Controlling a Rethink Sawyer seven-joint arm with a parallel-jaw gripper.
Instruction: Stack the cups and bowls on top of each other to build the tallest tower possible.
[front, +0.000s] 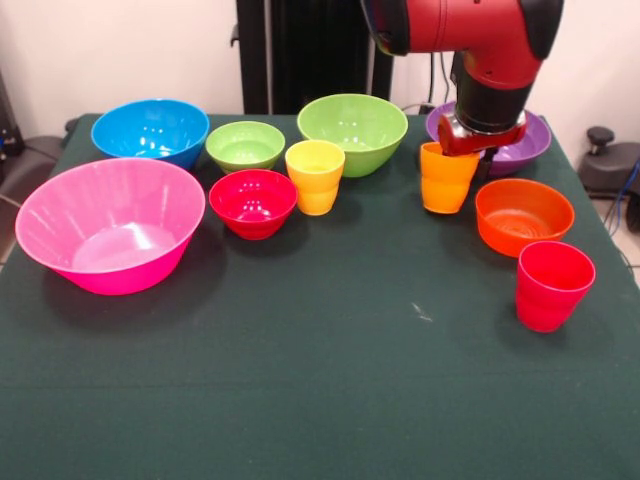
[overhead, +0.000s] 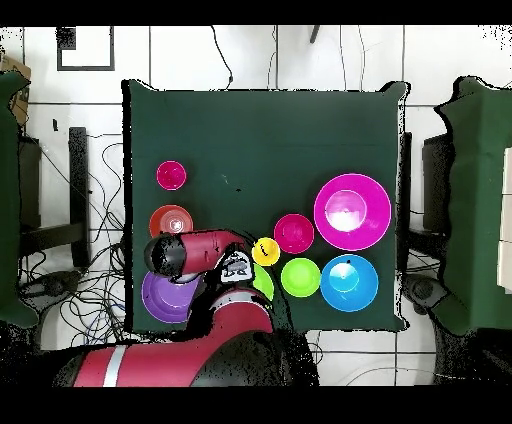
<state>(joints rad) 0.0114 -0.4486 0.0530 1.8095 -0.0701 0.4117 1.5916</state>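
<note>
My gripper (front: 468, 143) hangs from the red arm at the right rear and is shut on the rim of the orange cup (front: 446, 180), which tilts slightly just in front of the purple bowl (front: 527, 142). The purple bowl is partly hidden by the arm and nothing shows stacked in it. The small orange bowl (front: 523, 214) and the red cup (front: 552, 284) stand to the right front. The yellow cup (front: 315, 176), small red bowl (front: 253, 201), small green bowl (front: 245, 145), large lime bowl (front: 352, 131), blue bowl (front: 150, 130) and pink bowl (front: 108, 222) stand separately to the left.
The dark green tablecloth (front: 320, 380) covers the table. In the overhead view the arm (overhead: 195, 250) covers the orange cup and part of the purple bowl (overhead: 160, 302). Chairs and cables lie round the table.
</note>
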